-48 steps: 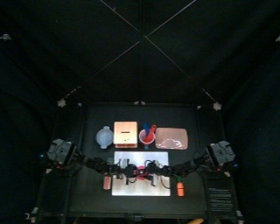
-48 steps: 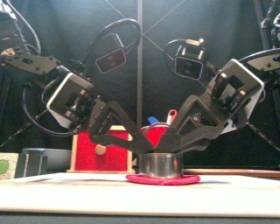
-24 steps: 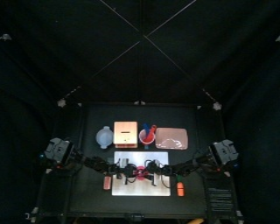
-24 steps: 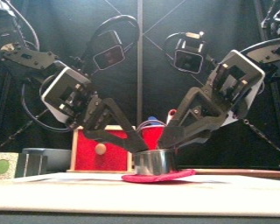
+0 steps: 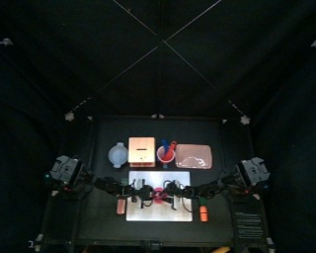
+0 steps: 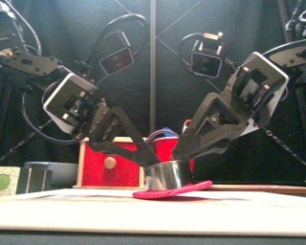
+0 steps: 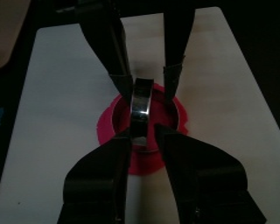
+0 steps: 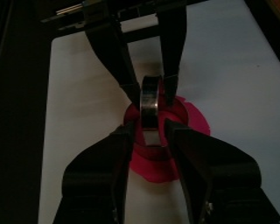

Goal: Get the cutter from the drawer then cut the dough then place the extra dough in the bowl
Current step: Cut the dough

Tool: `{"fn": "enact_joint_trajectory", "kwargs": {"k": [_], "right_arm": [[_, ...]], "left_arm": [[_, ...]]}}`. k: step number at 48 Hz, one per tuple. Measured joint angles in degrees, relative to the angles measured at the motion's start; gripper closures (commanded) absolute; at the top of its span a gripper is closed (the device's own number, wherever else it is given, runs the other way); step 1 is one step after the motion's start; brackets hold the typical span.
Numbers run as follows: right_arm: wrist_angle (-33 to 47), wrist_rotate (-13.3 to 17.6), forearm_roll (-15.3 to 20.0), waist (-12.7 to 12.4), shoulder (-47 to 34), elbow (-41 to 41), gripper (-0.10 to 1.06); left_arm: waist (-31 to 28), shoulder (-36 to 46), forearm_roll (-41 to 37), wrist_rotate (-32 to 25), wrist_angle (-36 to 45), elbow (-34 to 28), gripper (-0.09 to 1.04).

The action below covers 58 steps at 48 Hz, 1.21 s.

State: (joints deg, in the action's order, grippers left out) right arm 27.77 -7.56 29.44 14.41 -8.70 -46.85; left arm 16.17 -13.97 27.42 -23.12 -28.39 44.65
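Cutter [image 6: 168, 175] stands on the pink dough [image 6: 172, 191], mid-way across the white cutting board [image 5: 154, 212] at the near side of the bench [image 5: 220, 138]. Left fingers [image 7: 129, 140] and right fingers [image 8: 130, 140] are both at its strap handle. We fear sticking: the dough's right edge looks raised, so lifting could drag or tear it.

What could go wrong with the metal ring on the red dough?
1. The flat red dough disc looks lifted at one edge off the white cutting board; it may stick to the round metal cutter and rise with it.
2. The left gripper and right gripper both pinch the cutter closely; they might bump or tip it.
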Motion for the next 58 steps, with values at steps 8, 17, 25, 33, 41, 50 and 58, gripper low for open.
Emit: {"fn": "enact_joint_trajectory", "kwargs": {"k": [8, 17, 25, 33, 41, 50, 58], "right_arm": [[0.1, -0.1, -0.1, 0.1, 0.0, 0.0, 0.23], [0.1, -0.1, -0.5, 0.0, 0.0, 0.0, 0.23], [0.1, -0.1, -0.8, 0.0, 0.1, 0.0, 0.23], [0.1, -0.1, -1.0, 0.0, 0.9, 0.0, 0.22], [0.0, -0.1, -1.3, 0.0, 1.2, 0.0, 0.15], [0.0, 0.0, -1.3, 0.0, 1.1, 0.0, 0.13], [0.0, 0.1, -1.3, -0.1, 1.2, 0.0, 0.13]], "left_arm": [[0.0, 0.4, 0.0, -0.6, 0.1, 0.1, 0.24], [0.0, 1.6, -0.1, -0.7, 0.1, 0.2, 0.24], [0.0, 2.7, -0.1, -0.7, 0.1, 0.2, 0.24], [0.0, 3.1, -0.1, -0.7, 0.3, 0.4, 0.24], [0.0, 3.2, -0.1, -0.7, 0.6, 1.4, 0.24], [0.1, 4.3, -0.1, -0.7, 0.6, 2.5, 0.24], [0.0, 4.7, 0.0, -0.6, 0.6, 3.7, 0.25]]}}
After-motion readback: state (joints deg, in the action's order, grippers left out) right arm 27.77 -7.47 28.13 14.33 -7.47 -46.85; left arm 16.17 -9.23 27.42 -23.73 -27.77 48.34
